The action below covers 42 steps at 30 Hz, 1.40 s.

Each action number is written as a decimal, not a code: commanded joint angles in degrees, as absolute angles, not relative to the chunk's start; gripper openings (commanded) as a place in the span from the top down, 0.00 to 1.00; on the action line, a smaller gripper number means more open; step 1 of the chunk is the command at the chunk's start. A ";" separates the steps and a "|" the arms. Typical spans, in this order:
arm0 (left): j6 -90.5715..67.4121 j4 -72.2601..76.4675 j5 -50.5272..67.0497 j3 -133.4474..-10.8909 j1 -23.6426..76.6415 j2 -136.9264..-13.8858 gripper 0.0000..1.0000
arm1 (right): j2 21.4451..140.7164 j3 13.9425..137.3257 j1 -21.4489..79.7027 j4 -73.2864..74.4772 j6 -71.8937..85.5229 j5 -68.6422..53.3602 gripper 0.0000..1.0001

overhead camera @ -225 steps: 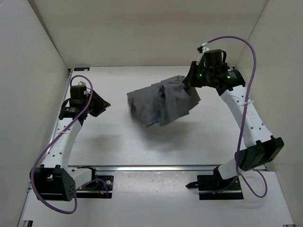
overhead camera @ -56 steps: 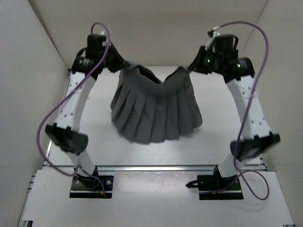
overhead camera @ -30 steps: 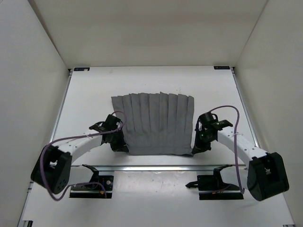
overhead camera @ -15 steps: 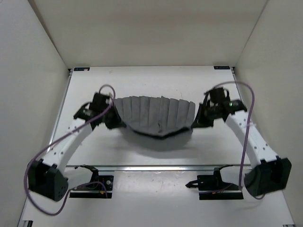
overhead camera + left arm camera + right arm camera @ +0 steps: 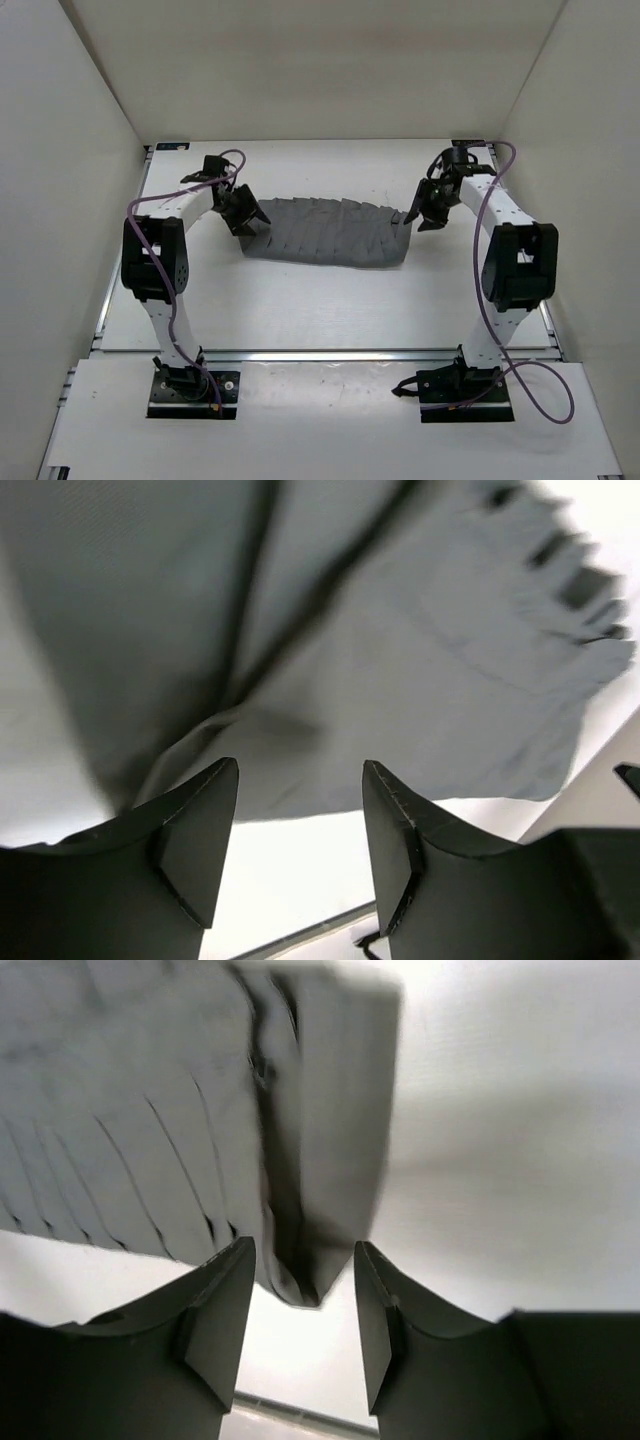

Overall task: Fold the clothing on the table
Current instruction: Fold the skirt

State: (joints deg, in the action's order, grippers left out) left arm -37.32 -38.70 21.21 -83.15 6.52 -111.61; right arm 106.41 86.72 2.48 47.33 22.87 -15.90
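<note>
The clothing (image 5: 325,232) lies as a folded band toward the far side of the desk (image 5: 320,300), its long axis running left to right. My left tool (image 5: 244,214) hovers at its left end and my right tool (image 5: 422,212) at its right end, equally near. Both are parted and grip nothing.

Top cam sits high at the near side, looking down over the whole worktop (image 5: 330,300). Wrist cams ride super close on the left hand (image 5: 298,770) and right hand (image 5: 303,1248), each facing one end of the grey cloth (image 5: 325,232) the top view shows whole.
</note>
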 commanded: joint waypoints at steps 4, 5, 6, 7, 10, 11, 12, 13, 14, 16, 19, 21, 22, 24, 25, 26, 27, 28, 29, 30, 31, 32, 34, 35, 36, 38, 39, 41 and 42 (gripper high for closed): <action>-36.04 -34.81 16.98 -70.07 5.27 -98.54 0.35 | 93.00 65.77 0.44 32.53 28.64 -20.29 0.53; -35.60 -34.80 14.61 -69.09 6.06 -98.35 0.34 | 91.42 61.83 0.09 29.21 30.22 -21.26 0.52; -35.51 -34.11 13.11 -66.82 6.41 -97.65 0.33 | 90.88 58.31 0.26 25.79 32.06 -23.18 0.52; -35.51 -33.06 12.49 -64.53 7.03 -97.39 0.33 | 91.14 55.66 0.09 24.62 32.34 -25.38 0.53; -36.83 -30.86 9.85 -62.06 7.82 -98.96 0.31 | 92.63 51.34 0.09 16.38 36.63 -30.05 0.52; -37.44 -30.94 8.10 -62.14 8.95 -99.49 0.31 | 92.90 51.15 0.09 14.69 37.43 -31.02 0.51; -37.70 -31.11 6.69 -62.57 9.66 -100.54 0.32 | 93.34 50.02 0.09 11.89 39.18 -31.20 0.51; -37.97 -30.68 5.98 -62.58 10.02 -101.33 0.31 | 93.60 48.97 0.17 9.34 39.63 -31.72 0.43; -38.23 -30.50 5.37 -62.58 10.72 -101.42 0.32 | 93.78 48.69 0.18 7.75 41.03 -32.42 0.43; -39.72 -28.31 4.31 -62.14 11.25 -102.30 0.32 | 95.35 47.47 0.61 2.40 43.93 -34.17 0.43; -40.43 -27.95 4.04 -62.22 11.60 -104.14 0.47 | 98.51 48.51 1.14 0.35 45.97 -36.47 0.43; -40.34 -28.04 3.78 -62.05 12.13 -104.76 0.65 | 100.71 50.97 2.37 2.45 44.66 -35.51 0.48; -40.08 -27.60 3.69 -62.05 12.13 -104.59 0.81 | 101.85 52.46 2.90 4.29 43.60 -34.90 0.62; -40.08 -27.25 4.13 -60.74 12.39 -104.50 1.00 | 102.57 54.57 2.46 7.46 42.37 -33.85 1.00; -39.82 -27.42 4.57 -60.73 12.48 -103.89 1.00 | 101.44 54.23 1.33 9.47 41.49 -33.23 1.00; -39.81 -27.60 4.74 -60.21 12.65 -103.36 1.00 | 99.51 52.92 0.45 11.41 40.27 -32.96 1.00; -39.81 -27.86 5.18 -59.77 13.61 -102.40 1.00 | 98.62 52.56 -1.91 12.64 39.38 -32.26 1.00; -39.55 -28.04 5.71 -59.50 15.02 -101.78 1.00 | 96.26 52.21 -4.63 16.57 36.33 -31.21 1.00; -40.42 -28.21 6.15 -58.20 16.94 -99.78 1.00 | 94.67 53.60 -7.09 21.31 31.77 -30.24 1.00; -41.04 -27.34 6.33 -56.88 17.83 -98.19 1.00 | 93.88 55.88 -8.16 27.53 29.12 -27.19 1.00; -42.52 -26.99 6.24 -55.91 20.71 -97.65 1.00 | 93.69 57.38 -10.09 30.29 24.22 -23.50 1.00; -45.50 -24.89 6.41 -53.90 23.53 -95.91 1.00 | 93.17 59.92 -11.67 35.37 19.91 -22.34 1.00; -50.59 -21.20 6.33 -51.07 27.75 -94.40 1.00 | 91.85 62.84 -12.91 39.81 16.80 -19.26 1.00; -53.32 -18.75 6.15 -50.02 30.12 -94.74 1.00 | 90.19 64.06 -12.48 41.21 16.61 -18.47 1.00; -54.22 -17.33 5.63 -49.75 31.19 -96.31 1.00 | 88.61 65.12 -11.70 41.66 17.22 -18.02 1.00; -57.03 -15.83 5.80 -49.83 33.04 -98.16 1.00 | 86.23 67.93 -5.40 42.54 19.50 -16.44 1.00; -57.30 -15.65 5.63 -50.27 33.48 -99.04 1.00 | 85.18 69.24 -3.10 42.02 21.95 -16.00 1.00; -57.48 -16.08 5.02 -50.54 34.54 -99.67 1.00 | 83.95 70.84 7.50 38.35 25.81 -17.48 1.00; -58.00 -15.74 4.57 -50.36 33.84 -99.41 1.00 | 83.85 71.10 12.87 34.93 28.36 -18.10 1.00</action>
State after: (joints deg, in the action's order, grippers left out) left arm -54.94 -16.27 7.25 -51.22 33.98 -97.84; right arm 86.80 68.58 0.84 37.91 24.14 -16.71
